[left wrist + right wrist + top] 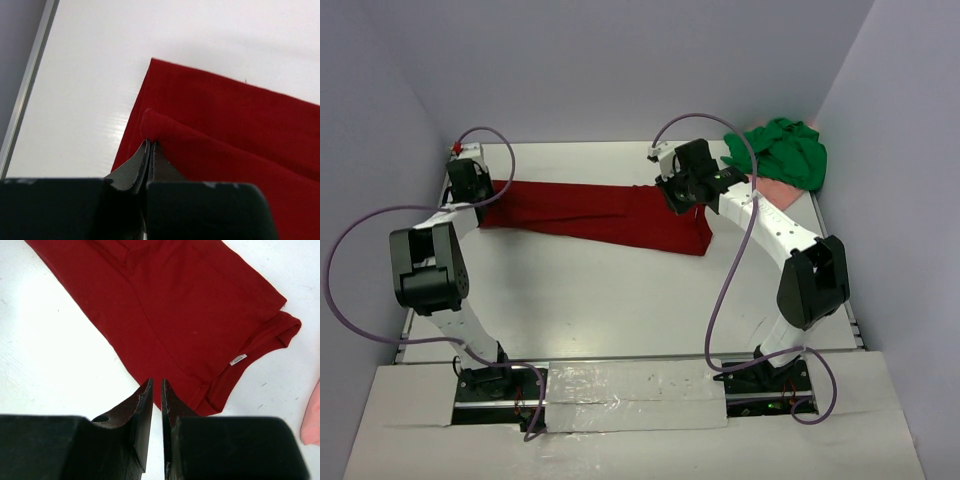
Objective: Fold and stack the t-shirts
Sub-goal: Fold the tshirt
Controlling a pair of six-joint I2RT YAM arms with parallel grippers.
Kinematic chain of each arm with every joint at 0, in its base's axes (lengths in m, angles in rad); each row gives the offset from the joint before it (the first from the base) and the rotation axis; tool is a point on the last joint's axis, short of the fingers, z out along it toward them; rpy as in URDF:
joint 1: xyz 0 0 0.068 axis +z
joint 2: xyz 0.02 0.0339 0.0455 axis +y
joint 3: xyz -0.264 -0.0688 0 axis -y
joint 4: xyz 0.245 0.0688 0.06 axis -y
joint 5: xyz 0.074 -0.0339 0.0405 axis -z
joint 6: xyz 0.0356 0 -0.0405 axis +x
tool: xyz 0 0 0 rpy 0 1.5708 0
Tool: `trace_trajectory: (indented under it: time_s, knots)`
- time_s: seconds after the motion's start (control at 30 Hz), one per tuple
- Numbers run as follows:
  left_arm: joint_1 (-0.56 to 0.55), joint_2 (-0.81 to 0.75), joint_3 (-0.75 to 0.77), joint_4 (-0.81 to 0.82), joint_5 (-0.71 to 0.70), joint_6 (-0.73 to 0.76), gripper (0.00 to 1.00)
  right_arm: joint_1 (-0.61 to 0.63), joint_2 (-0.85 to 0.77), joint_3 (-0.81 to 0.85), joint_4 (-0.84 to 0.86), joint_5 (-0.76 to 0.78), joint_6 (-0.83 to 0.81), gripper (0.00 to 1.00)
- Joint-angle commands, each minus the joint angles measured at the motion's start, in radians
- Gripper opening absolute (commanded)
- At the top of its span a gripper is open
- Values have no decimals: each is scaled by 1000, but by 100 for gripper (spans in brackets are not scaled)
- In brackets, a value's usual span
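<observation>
My left pincer [149,146] pinches a fold of the dark red cloth t-shirt [595,213], stretched across the frame's middle. My right pincer [155,390] hovers nearly closed, empty. The green t-shirt [788,150] lies upper right.

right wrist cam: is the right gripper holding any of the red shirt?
No: the right gripper is nearly shut with only a thin empty gap, hanging above the red t-shirt with no cloth between its fingers.

One camera looks down from high behind the arms. Each wrist camera peers close past its fingers; all see the red t-shirt [600,212].
</observation>
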Motion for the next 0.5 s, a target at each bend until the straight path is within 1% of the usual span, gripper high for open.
trace_trajectory:
  time_s: [0.0, 0.03, 0.07, 0.1, 0.23, 0.27, 0.33, 0.37, 0.47]
  knots:
    - [-16, 16, 46, 118, -34, 6, 2, -8, -1, -4, 1, -19, 7, 19]
    - [-22, 22, 48, 132, -45, 9, 5, -5, 0, -2, -1, -19, 7, 19]
    - [-27, 27, 49, 160, -69, 11, 11, -5, 3, 1, -4, -25, 7, 19]
    - [-31, 40, 55, 170, -76, 11, 15, -5, 9, 2, -9, -27, 8, 19]
    - [-43, 90, 124, 191, -148, 9, 29, -5, 16, 6, -15, -33, 7, 19]
    - [-44, 99, 141, 183, -169, 8, 38, -5, 17, 4, -16, -35, 5, 19]
    - [-50, 132, 196, 163, -206, 6, 45, -5, 17, 7, -21, -36, 5, 19]
    - [-51, 142, 212, 158, -220, 2, 51, -5, 17, 7, -24, -39, 4, 19]
    - [-53, 162, 247, 157, -255, -5, 54, -5, 13, 4, -22, -42, 4, 19]
